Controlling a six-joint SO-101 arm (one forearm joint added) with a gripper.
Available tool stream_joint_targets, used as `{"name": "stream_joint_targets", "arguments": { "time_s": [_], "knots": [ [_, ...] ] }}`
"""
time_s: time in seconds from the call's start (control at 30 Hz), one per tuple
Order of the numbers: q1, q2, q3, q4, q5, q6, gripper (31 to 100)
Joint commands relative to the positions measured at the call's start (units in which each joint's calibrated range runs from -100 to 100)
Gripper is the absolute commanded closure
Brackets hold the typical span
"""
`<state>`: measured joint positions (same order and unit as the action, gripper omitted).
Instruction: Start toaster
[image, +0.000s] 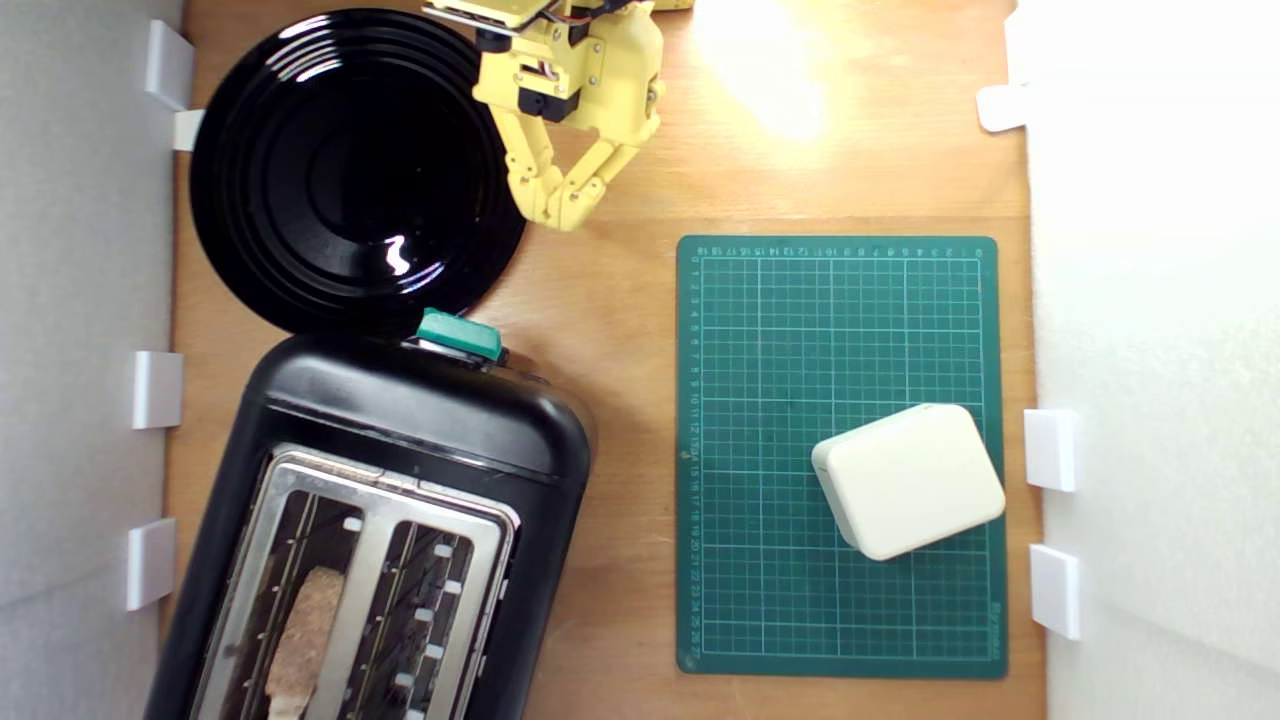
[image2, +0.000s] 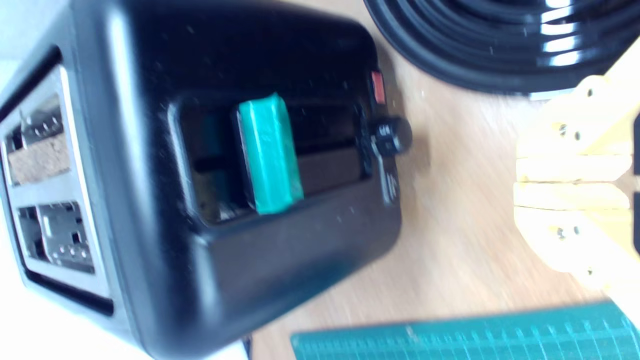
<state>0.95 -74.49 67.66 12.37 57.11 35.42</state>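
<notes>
Lower left of the exterior view: glossy black rounded-rectangle toaster with silver metal top and two long wire-guarded slots, set at a slight tilt on the light wooden tabletop; a brown slice of toast sits in the slot nearer the exterior view's left. Small teal-green lever knob on the toaster's upper end face, near the top of its slot in the wrist view; small black dial and red button beside it. Upper left: round glossy black plate with concentric ridges, its lower rim just beside the toaster. Upper centre: yellow plastic gripper, jaws closed with fingertips touching, holding nothing, over bare wood just beside the plate's rim, apart from the lever knob. Right of centre: dark green gridded cutting mat, bearing a cream rounded-rectangle box near its lower right. White foam walls with white clips along both sides.
</notes>
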Motion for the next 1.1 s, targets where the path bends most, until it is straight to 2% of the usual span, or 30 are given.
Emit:
{"name": "stream_joint_targets", "arguments": {
  "time_s": [0.0,0.13,0.37,0.5,0.6,0.73,0.87,1.07],
  "knots": [
    [2.54,4.63,-10.54,0.95,-0.62,3.98,98.9],
    [2.86,7.63,-16.18,4.79,-0.7,7.49,98.9],
    [3.18,11.96,-22.63,5.36,-2.16,12.58,98.9],
    [5.96,16.29,-26.36,4.42,-7.98,12.26,98.9],
    [6.35,19.95,-29.17,4.32,-8.41,12.26,98.9],
    [6.43,23.78,-34.26,1.79,-8.5,10.01,98.9],
    [6.99,27.45,-38.17,1.89,-8.5,7.91,98.9],
    [8.81,30.94,-40.99,1.79,-8.84,7.81,98.9]
  ]
}}
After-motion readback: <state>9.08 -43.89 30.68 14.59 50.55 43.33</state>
